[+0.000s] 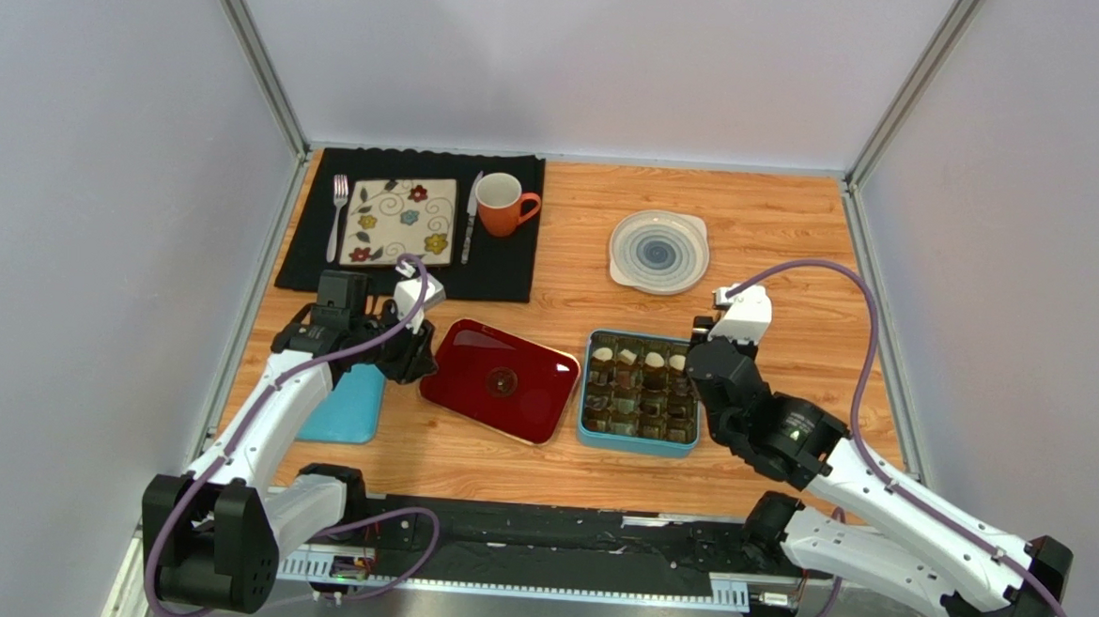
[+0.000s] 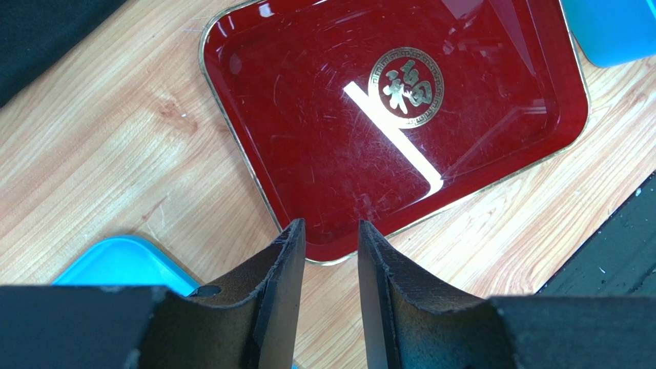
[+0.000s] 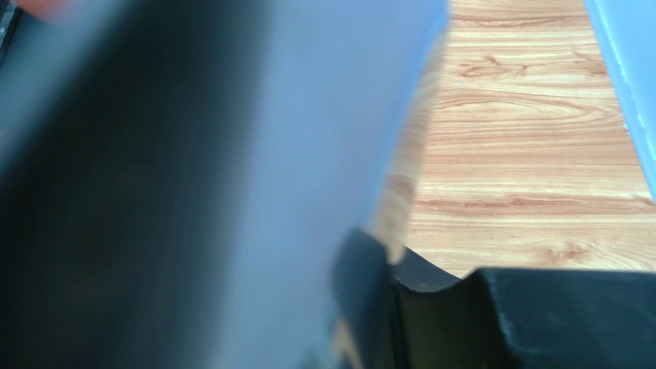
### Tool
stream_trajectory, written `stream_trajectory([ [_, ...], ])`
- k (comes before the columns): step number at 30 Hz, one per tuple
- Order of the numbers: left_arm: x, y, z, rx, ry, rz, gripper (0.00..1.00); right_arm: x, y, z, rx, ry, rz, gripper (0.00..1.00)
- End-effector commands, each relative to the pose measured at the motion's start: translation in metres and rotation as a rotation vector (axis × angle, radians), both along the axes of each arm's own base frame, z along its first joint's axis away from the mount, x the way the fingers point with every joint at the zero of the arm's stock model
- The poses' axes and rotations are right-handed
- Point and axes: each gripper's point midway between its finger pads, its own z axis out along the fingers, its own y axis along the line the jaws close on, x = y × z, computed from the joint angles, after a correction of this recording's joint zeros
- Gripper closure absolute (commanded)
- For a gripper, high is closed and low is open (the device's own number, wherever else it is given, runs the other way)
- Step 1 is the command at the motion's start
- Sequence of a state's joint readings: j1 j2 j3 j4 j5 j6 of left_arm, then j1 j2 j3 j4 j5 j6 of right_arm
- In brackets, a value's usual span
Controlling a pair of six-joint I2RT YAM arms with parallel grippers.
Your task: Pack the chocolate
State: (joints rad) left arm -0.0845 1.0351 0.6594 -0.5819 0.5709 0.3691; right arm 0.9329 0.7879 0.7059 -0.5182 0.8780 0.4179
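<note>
1. Black placemat (image 1: pixel 512 267), far left of desk (image 1: pixel 799 237): fork (image 1: pixel 338 216), patterned square plate (image 1: pixel 402 221), knife (image 1: pixel 471 214), orange mug (image 1: pixel 503 203).
2. Blue lid (image 1: pixel 345 408), near left.
3. Left end effector (image 2: pixel 331 234): released, fingers parted with nothing between, over the near rim of the red tray (image 1: pixel 468 354).
4. Teal box (image 1: pixel 633 441), just right of the tray: the chocolate (image 1: pixel 639 391), dark and cream pieces, sits in its compartments.
5. White round dish (image 1: pixel 657 251), behind the box.
6. Right end effector (image 1: pixel 704 362), at the box's right edge: grip cannot be told; its wrist view is blurred.
</note>
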Motion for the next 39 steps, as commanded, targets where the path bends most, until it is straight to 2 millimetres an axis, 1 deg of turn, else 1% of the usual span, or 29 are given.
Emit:
stream_trajectory([
  [1,0.001,-0.002,0.007,-0.009,-0.038,-0.027,0.6,0.003,-0.023,0.035,0.046,-0.05,-0.083,0.67],
  [3,0.0,-0.002,0.007,-0.015,-0.033,-0.026,0.6,0.006,-0.034,0.034,0.051,-0.018,-0.107,0.69],
  [4,0.001,-0.003,0.009,-0.019,-0.034,-0.025,0.6,0.006,-0.039,0.028,0.036,0.017,-0.122,0.7],
  [5,0.0,-0.004,0.009,-0.027,-0.03,-0.03,0.6,0.008,-0.042,0.032,0.047,0.027,-0.136,0.7],
  [7,-0.001,-0.005,0.009,-0.032,-0.028,-0.03,0.6,0.014,-0.056,0.019,0.04,0.112,-0.175,0.73],
  [8,0.0,-0.005,0.011,-0.033,-0.034,-0.03,0.6,0.021,-0.071,0.022,0.057,0.128,-0.229,0.76],
  [9,-0.001,-0.005,0.01,-0.031,-0.032,-0.034,0.6,0.025,-0.064,0.015,0.089,0.18,-0.191,0.76],
  [10,-0.002,-0.005,0.011,-0.031,-0.033,-0.033,0.6,0.028,-0.067,0.01,0.106,0.219,-0.192,0.77],
  [11,-0.001,-0.005,0.012,-0.029,-0.039,-0.034,0.6,0.037,-0.079,-0.004,0.105,0.288,-0.237,0.79],
  [12,-0.001,-0.005,0.012,-0.03,-0.04,-0.035,0.6,0.043,-0.073,-0.007,0.137,0.329,-0.201,0.81],
  [13,-0.002,-0.005,0.012,-0.03,-0.041,-0.035,0.6,0.047,-0.077,-0.015,0.135,0.37,-0.211,0.83],
  [14,-0.001,-0.005,0.013,-0.032,-0.042,-0.038,0.6,0.056,-0.085,-0.038,0.117,0.463,-0.243,0.84],
  [15,-0.002,-0.005,0.013,-0.033,-0.041,-0.038,0.6,0.063,-0.081,-0.041,0.139,0.497,-0.216,0.87],
  [16,-0.002,-0.006,0.014,-0.035,-0.044,-0.039,0.6,0.066,-0.083,-0.053,0.13,0.551,-0.224,0.91],
  [17,-0.002,-0.006,0.014,-0.037,-0.042,-0.038,0.6,0.072,-0.088,-0.071,0.11,0.625,-0.247,0.95],
  [18,-0.001,-0.007,0.016,-0.04,-0.045,-0.04,0.6,0.08,-0.089,-0.072,0.102,0.644,-0.244,0.96],
  [20,-0.002,-0.007,0.017,-0.044,-0.046,-0.043,0.6,0.086,-0.091,-0.082,0.09,0.702,-0.237,0.96],
  [23,-0.001,-0.006,0.017,-0.041,-0.045,-0.041,0.6,0.102,-0.098,-0.102,0.083,0.775,-0.252,0.92],
  [24,-0.001,-0.006,0.018,-0.042,-0.048,-0.04,0.6,0.104,-0.097,-0.115,0.095,0.823,-0.249,0.92],
  [26,-0.001,-0.004,0.018,-0.04,-0.045,-0.031,0.6,0.114,-0.102,-0.123,0.113,0.848,-0.256,0.89],
  [27,0.0,-0.002,0.018,-0.039,-0.046,-0.026,0.6,0.113,-0.103,-0.138,0.111,0.898,-0.258,0.86],
  [28,0.0,0.001,0.018,-0.037,-0.041,-0.015,0.59,0.118,-0.105,-0.14,0.11,0.903,-0.255,0.76],
  [29,0.001,0.002,0.019,-0.041,-0.042,-0.013,0.59,0.119,-0.108,-0.144,0.115,0.915,-0.262,0.7],
  [31,0.001,0.008,0.019,-0.042,-0.031,0.001,0.59,0.12,-0.108,-0.157,0.138,0.959,-0.254,0.62],
  [32,0.001,0.006,0.022,-0.05,-0.035,-0.007,0.59,0.122,-0.111,-0.159,0.154,0.963,-0.26,0.6],
  [34,0.002,0.014,0.023,-0.049,-0.038,0.017,0.59,0.123,-0.11,-0.163,0.167,0.977,-0.25,0.6],
  [36,0.003,0.017,0.024,-0.044,-0.047,0.02,0.6,0.126,-0.111,-0.161,0.154,0.971,-0.25,0.58],
  [37,0.004,0.02,0.025,-0.043,-0.051,0.028,0.6,0.127,-0.113,-0.16,0.147,0.97,-0.254,0.54],
  [39,0.005,0.024,0.024,-0.039,-0.049,0.045,0.6,0.129,-0.115,-0.152,0.131,0.953,-0.258,0.4],
])
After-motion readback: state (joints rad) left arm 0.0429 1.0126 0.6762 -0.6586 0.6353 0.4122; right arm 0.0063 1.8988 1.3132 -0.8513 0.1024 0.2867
